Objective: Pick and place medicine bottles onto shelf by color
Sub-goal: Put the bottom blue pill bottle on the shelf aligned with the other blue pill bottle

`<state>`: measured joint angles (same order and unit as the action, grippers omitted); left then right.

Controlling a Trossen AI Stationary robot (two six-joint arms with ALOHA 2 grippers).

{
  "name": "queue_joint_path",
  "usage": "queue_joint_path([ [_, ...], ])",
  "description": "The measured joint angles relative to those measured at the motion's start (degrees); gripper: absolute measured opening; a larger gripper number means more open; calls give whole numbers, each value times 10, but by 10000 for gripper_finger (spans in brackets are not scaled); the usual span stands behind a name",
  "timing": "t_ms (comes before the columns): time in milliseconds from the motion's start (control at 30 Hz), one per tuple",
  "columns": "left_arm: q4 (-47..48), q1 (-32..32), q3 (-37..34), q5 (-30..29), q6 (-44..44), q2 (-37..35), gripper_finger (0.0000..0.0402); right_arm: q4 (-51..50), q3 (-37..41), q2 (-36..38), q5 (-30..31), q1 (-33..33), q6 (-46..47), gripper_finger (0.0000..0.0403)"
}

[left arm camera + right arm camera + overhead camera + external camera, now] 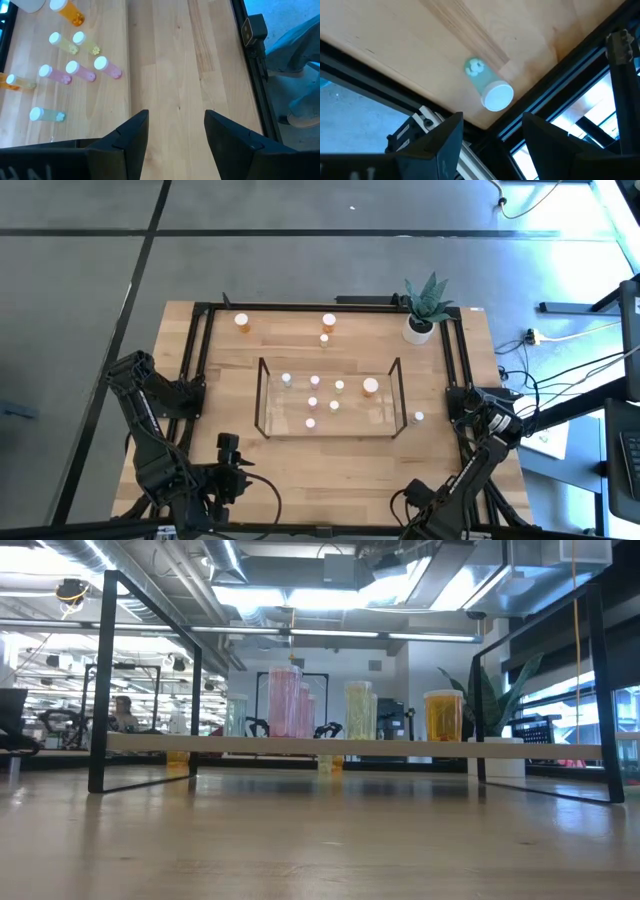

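Observation:
The clear shelf (pixel 330 395) stands mid-table and holds several small white-capped bottles: pink (pixel 107 67), yellowish (pixel 62 42) and orange (pixel 370 387). In the low view they stand upright on its board (pixel 300 744). A greenish bottle (pixel 487 85) (pixel 419 417) stands upright on the table just right of the shelf. My right gripper (pixel 492 120) hovers open near another greenish bottle, at the table's right side (pixel 462 412). My left gripper (pixel 176 117) waits open over bare wood near the front left (pixel 230 445), with nothing between its fingers.
Two orange bottles (pixel 243 322) (pixel 329 321) and a tiny one (pixel 324 339) stand on the table behind the shelf. A plant in a white pot (pixel 420 325) is at the far right corner. Black frame rails (pixel 200 350) (pixel 555 80) run along the table's sides.

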<state>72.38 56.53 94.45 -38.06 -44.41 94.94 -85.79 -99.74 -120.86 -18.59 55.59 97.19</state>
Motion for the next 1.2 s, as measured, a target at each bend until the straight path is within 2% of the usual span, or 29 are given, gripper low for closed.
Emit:
queue_joint_path([
  [267,0,0,0,0,0,0,185,-3,0,0,29,0,0,207],
  [567,0,-1,0,0,0,0,185,0,-8,0,24,0,0,207],
  [733,0,-11,0,0,0,0,186,-17,-81,5,127,5,-13,207],
  [900,0,-27,0,0,0,0,185,-42,-124,62,246,26,4,207],
  [1067,0,-39,0,0,0,0,186,-42,-79,145,304,52,66,207],
  [1200,0,-40,0,0,2,0,185,-28,6,206,297,73,151,207],
])
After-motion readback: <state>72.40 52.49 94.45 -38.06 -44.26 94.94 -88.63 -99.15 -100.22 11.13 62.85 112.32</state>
